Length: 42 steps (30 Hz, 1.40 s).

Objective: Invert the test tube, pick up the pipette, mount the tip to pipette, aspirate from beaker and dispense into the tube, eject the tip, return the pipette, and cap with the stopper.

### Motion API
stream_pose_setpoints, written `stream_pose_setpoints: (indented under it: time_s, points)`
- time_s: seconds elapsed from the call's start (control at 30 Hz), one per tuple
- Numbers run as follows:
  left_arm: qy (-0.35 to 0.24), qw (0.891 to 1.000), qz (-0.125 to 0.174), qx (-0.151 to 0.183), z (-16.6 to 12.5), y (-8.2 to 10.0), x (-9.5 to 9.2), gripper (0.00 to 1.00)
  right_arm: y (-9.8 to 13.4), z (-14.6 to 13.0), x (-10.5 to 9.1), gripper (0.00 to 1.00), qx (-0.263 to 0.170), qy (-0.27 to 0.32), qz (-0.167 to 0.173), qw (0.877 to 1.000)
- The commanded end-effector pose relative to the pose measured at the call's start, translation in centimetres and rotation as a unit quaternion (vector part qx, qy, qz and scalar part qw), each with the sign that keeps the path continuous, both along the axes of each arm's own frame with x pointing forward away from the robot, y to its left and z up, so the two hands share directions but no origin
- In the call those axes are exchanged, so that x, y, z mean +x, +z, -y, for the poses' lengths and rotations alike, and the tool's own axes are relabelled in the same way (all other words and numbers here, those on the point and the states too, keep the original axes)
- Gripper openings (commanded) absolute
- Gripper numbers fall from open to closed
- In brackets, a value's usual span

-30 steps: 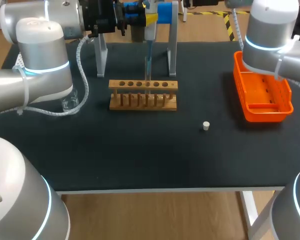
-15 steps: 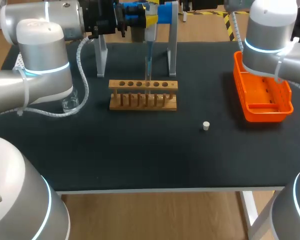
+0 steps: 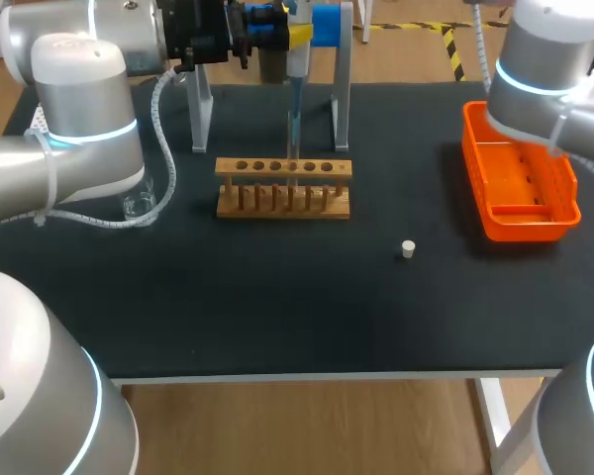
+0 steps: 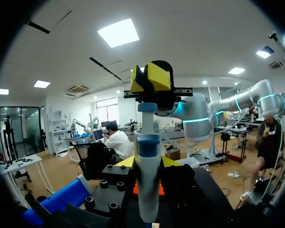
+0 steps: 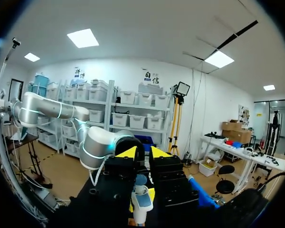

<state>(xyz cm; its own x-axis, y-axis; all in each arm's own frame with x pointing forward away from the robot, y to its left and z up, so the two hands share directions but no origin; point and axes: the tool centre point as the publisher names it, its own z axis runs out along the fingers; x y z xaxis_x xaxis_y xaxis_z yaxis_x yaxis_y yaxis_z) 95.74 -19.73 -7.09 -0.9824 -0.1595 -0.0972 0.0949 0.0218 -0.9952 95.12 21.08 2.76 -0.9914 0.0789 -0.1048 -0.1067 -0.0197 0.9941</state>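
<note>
- Beaker (image 3: pixel 139 205), left of the wooden rack (image 3: pixel 283 203): it sits partly hidden behind the left arm. A wide swing of that arm's elbow or cable could knock it over.
- Left gripper (image 4: pixel 147 162), above and behind the rack: its yellow fingers are clamped on the pipette (image 3: pixel 295 74) from both sides and hold it upright. A loosened or twisted grip would tilt the barrel and scrape the tip along the glass.
- Test tube (image 3: pixel 292 158), in the rack's fourth hole from the left: the pipette's tip reaches down into its mouth, which looks like the dispensing step. A sideways pull before the tip lifts clear could tip the tube or drag the rack.
- Right gripper (image 5: pixel 143 154), directly over the pipette's top, above the rack: its fingers are drawn together with nothing between them. An off-centre push on the plunger could slide off and jolt the pipette.
- Stopper (image 3: pixel 408 248), right of the rack and nearer the front edge: small, loose and likely to roll if bumped.
- Orange tray (image 3: pixel 495 223), well to the rack's right: near the right arm's path back.
- Table (image 3: pixel 277 307): a flat, matte black top. The metal stand (image 3: pixel 342 99) straddles the pipette just behind the rack, so space there is tight. In front of the rack there is more room.
</note>
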Motion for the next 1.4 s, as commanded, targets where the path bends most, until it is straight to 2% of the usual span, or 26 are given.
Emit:
stream_pose_setpoints:
  time_s: [0.03,0.2,0.3,0.53,0.73,0.83,1.07,1.27,1.4]
  points:
    - [0.002,1.000,0.000,-0.001,0.1,0.0,-0.1,0.00,0.0,3.4,-1.3,1.00,0.024,0.003,0.022,0.999]
    - [0.002,1.000,0.000,-0.001,0.1,0.0,-0.1,0.00,-1.4,7.4,-1.8,1.00,0.034,0.006,0.045,0.998]
    - [0.002,1.000,0.000,-0.001,0.1,0.0,-0.1,0.00,-2.8,9.5,-1.9,1.00,0.037,0.007,0.042,0.998]
    - [0.002,1.000,0.000,-0.001,0.1,0.0,-0.1,0.00,-7.7,11.2,-2.4,1.00,0.024,0.018,0.056,0.998]
    - [0.002,1.000,0.000,-0.001,0.1,0.0,-0.1,0.00,-11.5,10.6,-2.7,1.00,0.008,0.029,0.055,0.998]
    - [0.002,1.000,0.000,-0.001,0.1,0.0,-0.1,0.00,-13.3,10.0,-2.8,1.00,0.004,0.044,0.068,0.997]
    - [0.002,1.000,0.000,-0.001,0.1,0.0,-0.1,0.00,-17.9,7.9,-1.8,1.00,-0.029,0.056,0.039,0.997]
    - [0.002,1.000,0.000,-0.001,0.1,0.0,-0.1,0.00,-20.9,6.1,-1.0,1.00,-0.056,0.064,0.016,0.996]
    - [0.002,1.000,0.000,-0.001,0.1,0.0,-0.1,0.00,-23.3,4.7,-0.8,1.00,-0.088,0.068,0.002,0.994]
